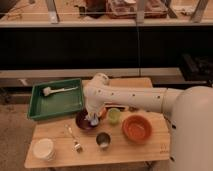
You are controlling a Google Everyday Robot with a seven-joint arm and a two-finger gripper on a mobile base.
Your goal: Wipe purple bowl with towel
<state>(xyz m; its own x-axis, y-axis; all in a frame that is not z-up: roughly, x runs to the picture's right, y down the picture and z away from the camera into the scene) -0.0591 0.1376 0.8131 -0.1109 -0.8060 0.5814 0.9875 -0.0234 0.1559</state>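
Note:
The dark purple bowl [84, 122] sits on the wooden table [60, 131], just in front of the green tray. My white arm reaches down from the right, and the gripper [93, 119] is low over the bowl's right side, inside its rim. A small pale bluish patch [93, 120] shows at the gripper tip. I cannot tell whether it is the towel. The arm hides the far right part of the bowl.
A green tray [37, 106] holding a white brush [57, 91] stands at the back left. A green cup [114, 115], an orange bowl [136, 128], a metal cup [103, 140], a fork [74, 138] and a white bowl [43, 148] surround the purple bowl.

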